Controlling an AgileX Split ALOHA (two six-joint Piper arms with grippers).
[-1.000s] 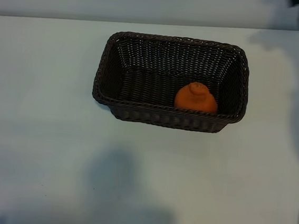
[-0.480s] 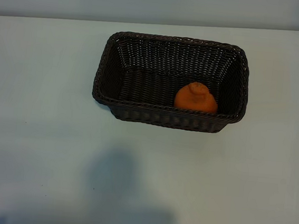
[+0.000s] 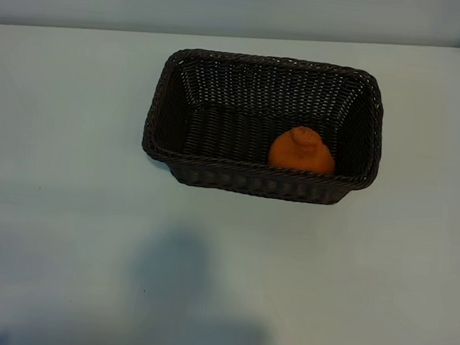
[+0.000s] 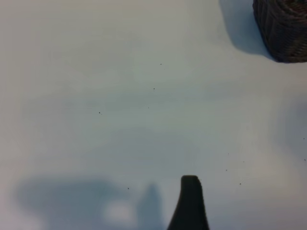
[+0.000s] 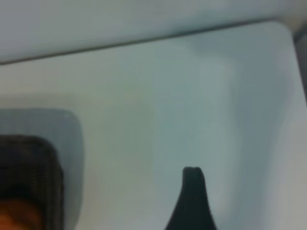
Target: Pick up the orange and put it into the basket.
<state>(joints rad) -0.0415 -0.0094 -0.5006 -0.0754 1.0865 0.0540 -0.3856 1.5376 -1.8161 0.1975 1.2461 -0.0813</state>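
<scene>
Orange [image 3: 301, 151] sits inside the basket [image 3: 166, 93] at frame centre-right, placement looks done; both grippers off the fruit, holding nothing, fingers spread; next move just parking the arms.

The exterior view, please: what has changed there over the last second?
A dark piece of the right arm showed at the top right corner a second ago; it has since left the view, along with its shadow. The orange stays in the basket, both unmoved.
</scene>
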